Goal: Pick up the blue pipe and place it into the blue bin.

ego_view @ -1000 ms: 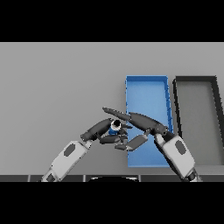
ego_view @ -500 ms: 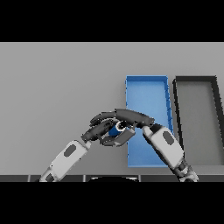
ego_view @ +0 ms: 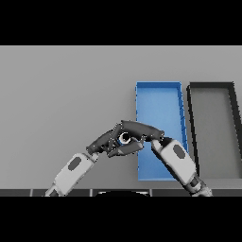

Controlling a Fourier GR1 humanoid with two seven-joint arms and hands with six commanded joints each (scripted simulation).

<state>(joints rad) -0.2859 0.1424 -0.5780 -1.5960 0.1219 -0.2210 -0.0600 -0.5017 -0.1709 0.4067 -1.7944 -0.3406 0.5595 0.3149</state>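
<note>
The right robot hand (ego_view: 142, 131) curls its fingers around the blue pipe (ego_view: 124, 138), just left of the blue bin (ego_view: 159, 99) on the grey surface (ego_view: 61, 94); the left robot hand (ego_view: 105, 142) meets it, grip unclear.

Only the round open end of the blue pipe (ego_view: 125, 138) shows; the rest is covered by the right hand (ego_view: 142, 131) and left hand (ego_view: 105, 142). The right forearm hides the blue bin's (ego_view: 158, 86) near right corner.
</note>
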